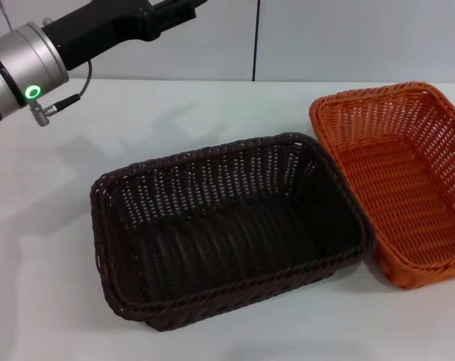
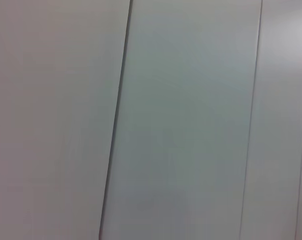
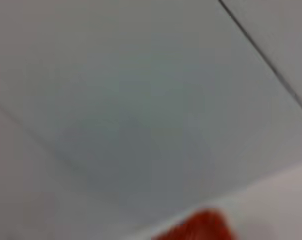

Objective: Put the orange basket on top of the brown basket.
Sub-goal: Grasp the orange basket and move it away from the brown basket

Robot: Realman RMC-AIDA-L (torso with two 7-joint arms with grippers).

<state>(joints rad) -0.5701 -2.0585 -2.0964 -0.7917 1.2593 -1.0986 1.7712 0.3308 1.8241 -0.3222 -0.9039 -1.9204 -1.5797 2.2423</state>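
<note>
The brown basket (image 1: 227, 226) sits empty on the white table (image 1: 47, 241) near the middle of the head view. The orange basket (image 1: 407, 173) stands right beside it on the right, its rim touching or nearly touching the brown one, and is also empty. A blurred orange patch in the right wrist view (image 3: 198, 226) is a corner of it. My left arm (image 1: 54, 45) reaches in high at the top left, with its fingertips out of the frame. My right arm and gripper are not in the head view. The left wrist view shows only wall panels.
A grey panelled wall (image 1: 325, 37) stands behind the table's far edge. Bare table lies left of the brown basket and in front of both baskets.
</note>
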